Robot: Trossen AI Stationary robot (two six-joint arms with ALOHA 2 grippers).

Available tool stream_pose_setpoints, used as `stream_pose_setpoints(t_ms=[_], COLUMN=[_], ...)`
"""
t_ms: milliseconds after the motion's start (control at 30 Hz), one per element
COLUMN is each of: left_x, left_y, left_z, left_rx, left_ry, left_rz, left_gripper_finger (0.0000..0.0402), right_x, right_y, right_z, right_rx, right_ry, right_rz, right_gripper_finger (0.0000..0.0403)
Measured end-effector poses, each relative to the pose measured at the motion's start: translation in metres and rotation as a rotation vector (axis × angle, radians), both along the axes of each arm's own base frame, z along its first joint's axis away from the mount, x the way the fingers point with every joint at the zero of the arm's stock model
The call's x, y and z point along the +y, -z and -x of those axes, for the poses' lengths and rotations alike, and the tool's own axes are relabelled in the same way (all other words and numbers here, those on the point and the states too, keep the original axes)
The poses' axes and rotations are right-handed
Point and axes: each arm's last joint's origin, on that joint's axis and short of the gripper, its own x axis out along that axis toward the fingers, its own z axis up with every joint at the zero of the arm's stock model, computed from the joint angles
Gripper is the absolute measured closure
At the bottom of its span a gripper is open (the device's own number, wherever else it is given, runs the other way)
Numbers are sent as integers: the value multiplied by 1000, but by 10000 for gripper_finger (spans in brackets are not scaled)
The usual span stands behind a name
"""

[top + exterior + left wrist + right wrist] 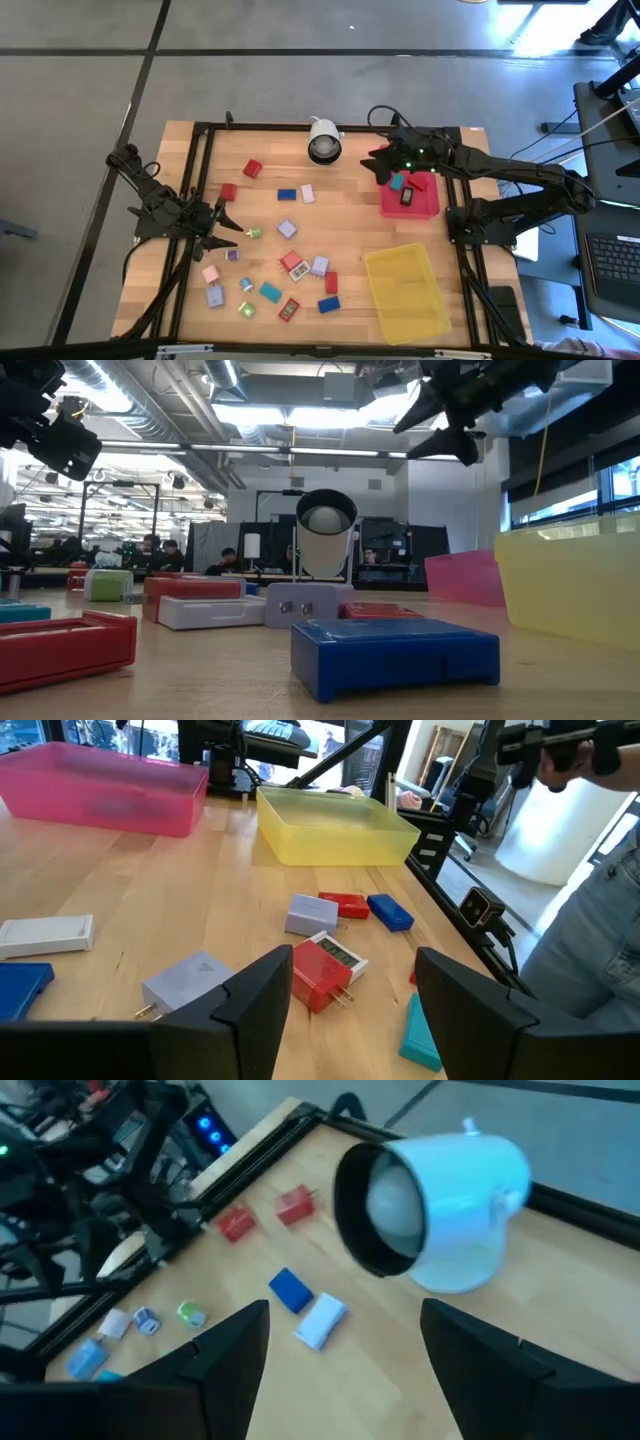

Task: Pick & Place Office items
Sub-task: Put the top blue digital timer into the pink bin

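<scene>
- The office items [290,262] are being shown as small, flat, hard-edged blocks, scattered over the left and middle of the pale wooden table [340,200], whose grain and plank seams are visible.
- A red block touching a white digital timer is being seen lying flat with two metal prongs sticking from one end; the timer's print cannot be read.
- A lilac block [187,982] is lying just beside it, also with prongs, and a second lilac block [308,913] is touching a plain red block [346,905], with a blue block [390,913] just beyond.
- A teal block [420,1035] is lying close to the table's edge.
- A glossy blue block [395,653] with rounded corners is being seen closest in the low view.
- The left gripper [226,222] is being held well above the table's left side, its dark fingers [262,998] spread apart with nothing between them.
- The right gripper [383,163] is being held at the far edge of the red tray [432,206], its fingers [228,1350] parted and empty.
- Three items [407,190] are lying inside that translucent red tray, one teal, one red, one dark-faced.
- The translucent yellow tray [436,315], a shallow rectangular plastic bin, is standing just beside it.
- A smooth white round lamp [323,140] with a dark-rimmed shade is standing at the far middle.
</scene>
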Motion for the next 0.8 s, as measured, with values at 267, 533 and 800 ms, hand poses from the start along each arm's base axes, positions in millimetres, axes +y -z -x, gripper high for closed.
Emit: stream_pose_setpoints(t_ms=[267, 533, 800], left_x=[0, 0, 0], left_y=[0, 0, 0], left_z=[0, 0, 0], left_rx=[0, 0, 0], left_ry=[1, 0, 0], left_rz=[0, 0, 0], left_gripper_finger=[192, 193, 193], right_x=[11, 28, 63], right_y=[22, 68, 122], right_z=[-29, -63, -86], right_rx=[45, 153, 312], right_ry=[-65, -242, -663], right_rz=[-27, -185, -23], right_gripper_finger=[138, 138, 138])
